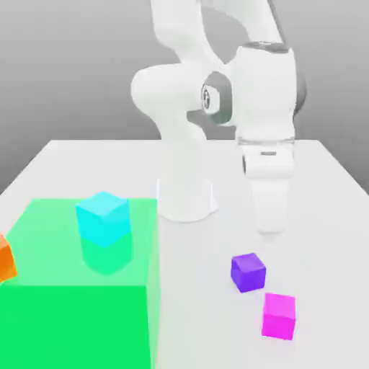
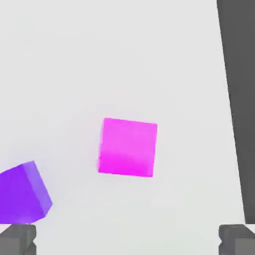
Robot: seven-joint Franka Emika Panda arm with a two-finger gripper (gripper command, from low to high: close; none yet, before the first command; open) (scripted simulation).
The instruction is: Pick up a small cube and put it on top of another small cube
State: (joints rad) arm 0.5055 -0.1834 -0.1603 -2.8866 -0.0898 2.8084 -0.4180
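Note:
The small violet-purple cube (image 1: 248, 272) lies on the white table, toward the exterior view's right. My gripper (image 1: 270, 229) hangs just behind and slightly above it, pointing straight down, touching nothing. In the hand view the purple cube (image 2: 22, 194) sits close to one fingertip (image 2: 17, 239), off to the side of the gap. The gripper (image 2: 127, 241) stands open wide with nothing between its fingers. The light cyan-blue cube (image 1: 103, 218) rests at the exterior view's left, on top of a solid green block.
A magenta-pink cube (image 1: 279, 315) lies just in front of the purple one and sits mid-picture in the hand view (image 2: 128, 147). An orange cube (image 1: 4, 258) pokes in at the far left. The green block (image 1: 79, 310) fills the front left. The table edge (image 2: 238, 99) runs nearby.

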